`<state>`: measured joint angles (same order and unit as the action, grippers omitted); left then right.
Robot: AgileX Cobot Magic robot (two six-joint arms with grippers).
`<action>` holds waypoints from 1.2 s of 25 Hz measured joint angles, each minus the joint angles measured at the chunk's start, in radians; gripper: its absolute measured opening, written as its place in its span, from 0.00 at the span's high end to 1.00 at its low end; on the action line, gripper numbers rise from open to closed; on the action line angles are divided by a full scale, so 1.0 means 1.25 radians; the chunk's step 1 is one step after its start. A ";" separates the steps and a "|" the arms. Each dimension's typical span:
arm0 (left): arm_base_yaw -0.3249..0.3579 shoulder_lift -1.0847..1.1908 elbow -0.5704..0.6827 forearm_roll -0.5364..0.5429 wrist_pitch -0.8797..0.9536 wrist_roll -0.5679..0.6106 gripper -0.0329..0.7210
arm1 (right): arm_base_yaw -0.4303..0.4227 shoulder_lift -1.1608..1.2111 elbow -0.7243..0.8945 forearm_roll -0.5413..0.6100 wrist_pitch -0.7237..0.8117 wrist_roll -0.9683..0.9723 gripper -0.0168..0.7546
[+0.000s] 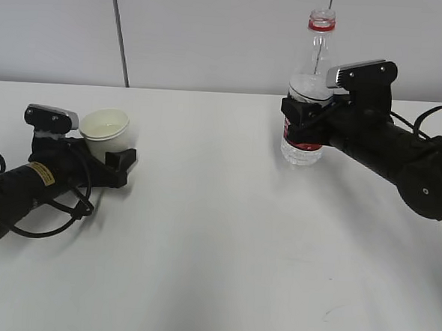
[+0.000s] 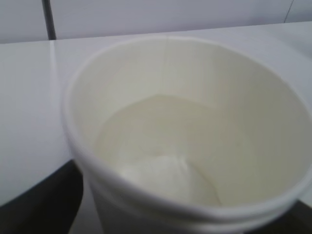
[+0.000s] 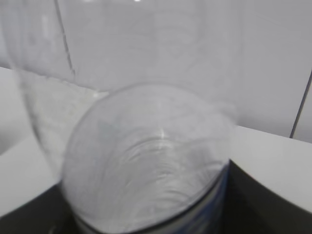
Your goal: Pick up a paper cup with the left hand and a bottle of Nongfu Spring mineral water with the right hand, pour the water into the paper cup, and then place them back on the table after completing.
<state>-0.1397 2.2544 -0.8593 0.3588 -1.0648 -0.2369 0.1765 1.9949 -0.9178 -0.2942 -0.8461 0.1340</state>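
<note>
A white paper cup [image 1: 107, 128] sits at the left of the white table [image 1: 216, 248], upright between the fingers of the left hand. The left gripper [image 1: 114, 153] is opening around it. In the left wrist view the cup [image 2: 195, 122] fills the frame, with what looks like a liquid surface low inside, and a black finger [image 2: 39, 200] at its side. The right gripper [image 1: 302, 119] is shut on an upright clear bottle [image 1: 310, 81] with a red label and red neck ring. Its base is above the table. Water [image 1: 304, 152] fills its lower half. The bottle [image 3: 146, 161] fills the right wrist view.
A grey wall with a dark vertical seam [image 1: 120, 32] stands behind the table. Black cables [image 1: 68, 209] loop beside the left arm. The white tabletop stretches between and in front of the two arms.
</note>
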 joint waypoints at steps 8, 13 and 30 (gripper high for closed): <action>0.001 -0.013 0.018 -0.002 -0.002 0.000 0.18 | 0.000 0.000 0.000 0.000 0.001 0.000 0.44; 0.001 -0.049 0.070 -0.003 -0.010 0.001 0.18 | 0.000 0.000 0.000 0.000 0.005 0.000 0.44; 0.001 -0.198 0.225 -0.038 -0.032 0.042 0.18 | 0.000 0.097 -0.004 0.042 -0.035 0.000 0.44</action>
<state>-0.1390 2.0072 -0.5780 0.3113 -1.1053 -0.1841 0.1765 2.1155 -0.9227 -0.2422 -0.8900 0.1340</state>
